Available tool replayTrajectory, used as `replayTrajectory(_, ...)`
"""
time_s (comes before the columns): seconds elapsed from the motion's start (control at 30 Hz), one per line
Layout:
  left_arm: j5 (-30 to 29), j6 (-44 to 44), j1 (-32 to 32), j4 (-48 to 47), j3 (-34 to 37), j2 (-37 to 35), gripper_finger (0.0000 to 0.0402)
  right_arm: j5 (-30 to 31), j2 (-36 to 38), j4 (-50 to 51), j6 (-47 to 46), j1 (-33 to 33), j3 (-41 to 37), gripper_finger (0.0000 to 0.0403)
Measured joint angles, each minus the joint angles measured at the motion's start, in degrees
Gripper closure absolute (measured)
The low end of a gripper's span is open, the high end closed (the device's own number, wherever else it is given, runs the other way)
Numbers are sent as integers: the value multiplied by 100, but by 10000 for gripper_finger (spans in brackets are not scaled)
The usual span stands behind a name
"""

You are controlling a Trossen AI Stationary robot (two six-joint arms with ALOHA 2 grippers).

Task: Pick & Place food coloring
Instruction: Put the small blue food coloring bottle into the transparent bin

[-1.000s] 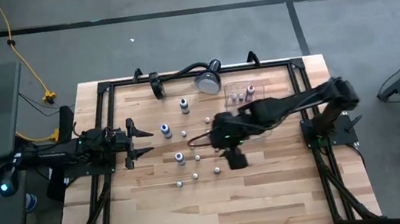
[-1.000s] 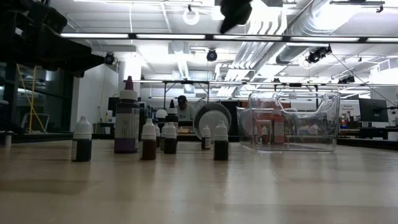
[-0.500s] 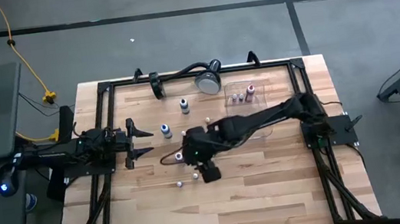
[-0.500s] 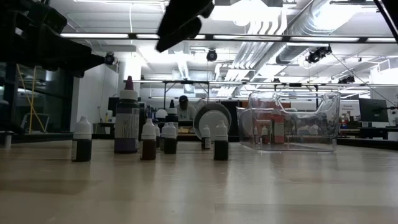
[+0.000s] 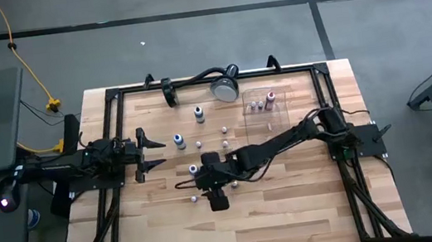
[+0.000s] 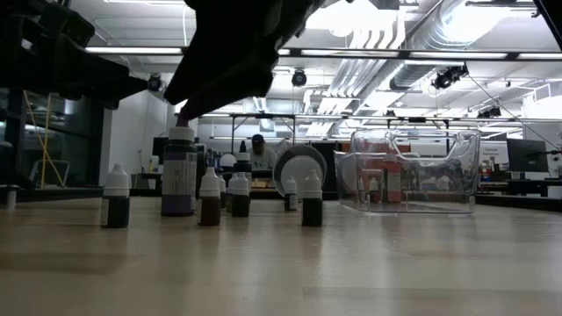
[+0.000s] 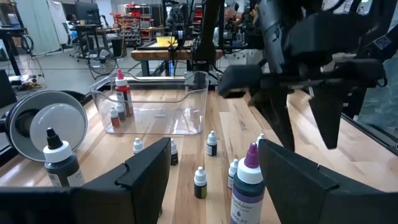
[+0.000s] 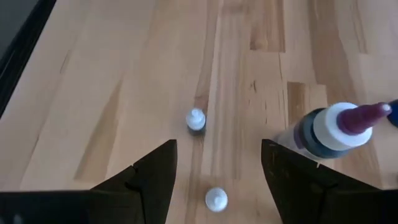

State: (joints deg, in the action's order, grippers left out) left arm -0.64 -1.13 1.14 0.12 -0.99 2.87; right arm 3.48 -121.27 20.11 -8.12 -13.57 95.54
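Near the middle of the tabletop [image 5: 295, 211], the small food coloring bottles [image 5: 211, 170] are standing scattered and upright, white caps up, most of them loose on the wood. One taller bottle [image 6: 179, 171] with a purple tip is standing among them, and a few more little bottles [image 5: 261, 103] are sitting inside the clear tray [image 5: 279, 113] toward the far edge. Beside that tray a round silver lamp head [image 5: 225, 88] is lying on its black gooseneck.

Above the loose group, the right gripper [image 5: 200, 183] is hanging on its long outstretched arm, its fingers [image 8: 149, 174] spread wide apart and holding nothing; its wrist view is looking down on two white caps [image 8: 196, 118] between the fingers and the purple-tipped bottle off to one side. At the left edge of the tabletop the left gripper [image 5: 153, 154] is waiting clear of the bottles, its fingers [image 7: 146, 171] likewise spread and gripping nothing.
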Motion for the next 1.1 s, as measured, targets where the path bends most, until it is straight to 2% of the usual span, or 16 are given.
replayTrajectory(0.23, 0, 0, 0, 0, 1, 0, 163, 192, 0, -950, -90, -191, -548, 181)
replayTrajectory(0.4, 0, 0, 0, 0, 0, 0, 163, 380, 0, -1242, -96, -261, -720, 181)
replayTrajectory(0.5, 0, 0, 0, 0, 1, -1, 163, 515, -56, -1292, -91, -271, -732, 181)
replayTrajectory(0.63, 0, 0, -1, 1, 0, -2, 163, 353, -299, -1640, -166, -268, -677, 181)
replayTrajectory(0.87, 0, 0, 0, 2, 0, 0, 163, 515, -508, -1784, -445, -273, -511, 181)
replayTrajectory(1.1, 0, 0, -2, 2, 1, 0, 163, 401, -712, -1792, -443, -268, -363, 181)
